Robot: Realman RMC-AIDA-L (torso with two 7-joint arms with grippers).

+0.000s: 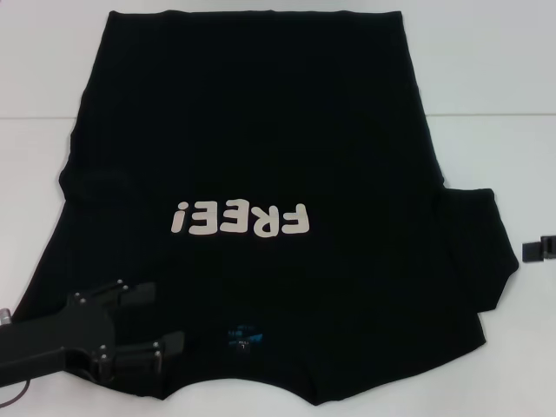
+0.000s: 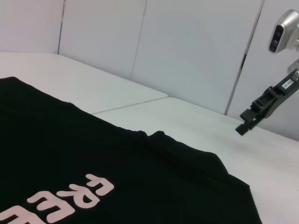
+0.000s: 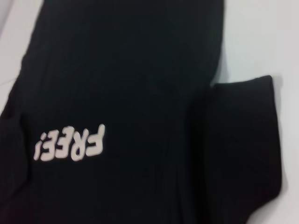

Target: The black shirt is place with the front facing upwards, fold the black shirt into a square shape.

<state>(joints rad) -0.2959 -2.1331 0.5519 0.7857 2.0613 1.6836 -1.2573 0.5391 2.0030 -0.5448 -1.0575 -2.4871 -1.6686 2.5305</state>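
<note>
Large plain black short-sleeved cotton T-shirt (image 1: 261, 156) lies flat, front up, on the white table (image 1: 486, 69), filling most of the head view from top centre down to the bottom edge. Chunky white "FREE!" lettering (image 1: 241, 219) sits mid-frame and reads upside down from the head camera. Small blue neck label (image 1: 241, 335) is at lower centre, so the collar is at the bottom of the frame and the hem at the top. One sleeve spreads out at right centre; the left side of the shirt looks folded in or bunched, with no sleeve clearly spread there.

Left gripper (image 1: 155, 320), black, is at lower left of the head view, over the shirt's shoulder area beside the collar. Its two fingers stand apart, nothing visibly between them. Can't tell if they touch the cloth.

Right gripper (image 1: 540, 249) shows only as a small black tip at the right edge, over bare table, just off the sleeve. In the left wrist view it (image 2: 252, 116) hangs at upper right above the table. Its jaws stand open.
</note>
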